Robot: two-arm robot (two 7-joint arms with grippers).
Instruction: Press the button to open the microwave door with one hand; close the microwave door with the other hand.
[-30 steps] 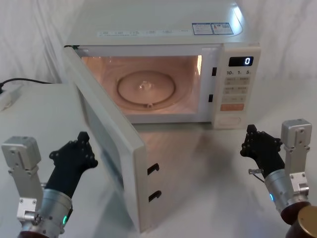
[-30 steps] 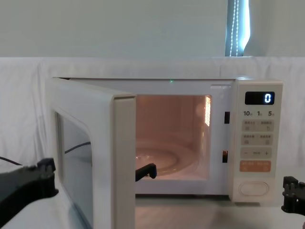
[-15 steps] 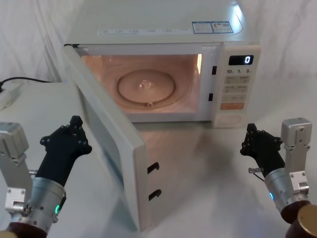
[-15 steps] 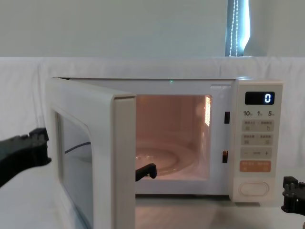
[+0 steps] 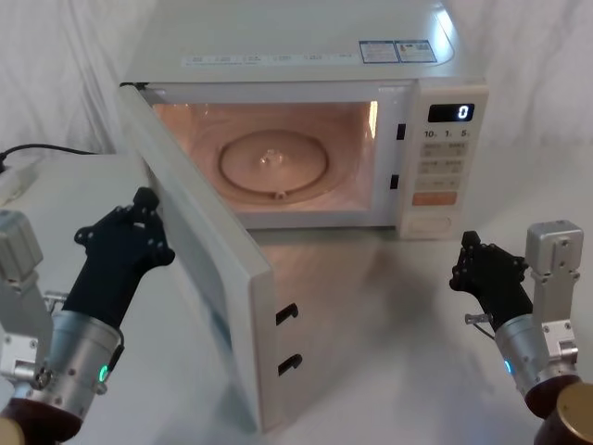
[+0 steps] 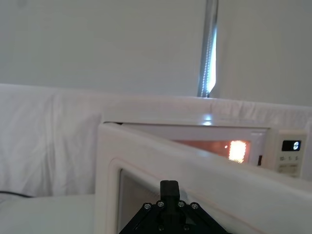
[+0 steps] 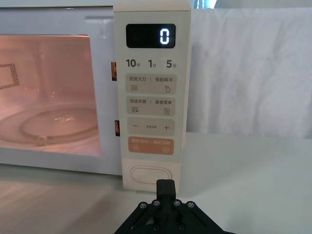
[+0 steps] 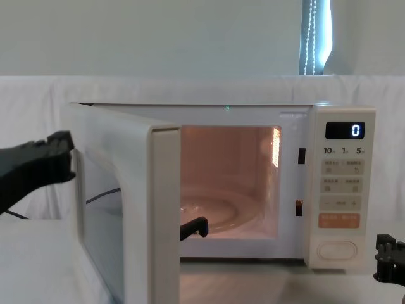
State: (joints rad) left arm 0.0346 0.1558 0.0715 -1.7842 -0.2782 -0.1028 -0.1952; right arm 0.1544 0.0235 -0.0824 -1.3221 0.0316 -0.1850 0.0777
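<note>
Over the last second my black left tool (image 5: pixel 139 222), fingers together, has climbed to the outer face of the broad cream microwave door (image 5: pixel 199 269) standing open at nine o'clock, ready to push, while my closed right tool (image 5: pixel 477 264) idles at six o'clock of the wide cream pill-shaped button (image 5: pixel 429 224).

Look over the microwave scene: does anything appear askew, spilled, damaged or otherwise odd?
Nothing stands out. The microwave door hangs open as the task expects, its cavity lit, with the left tool at its outer face. The right tool sits in front of the button, apart from it.
</note>
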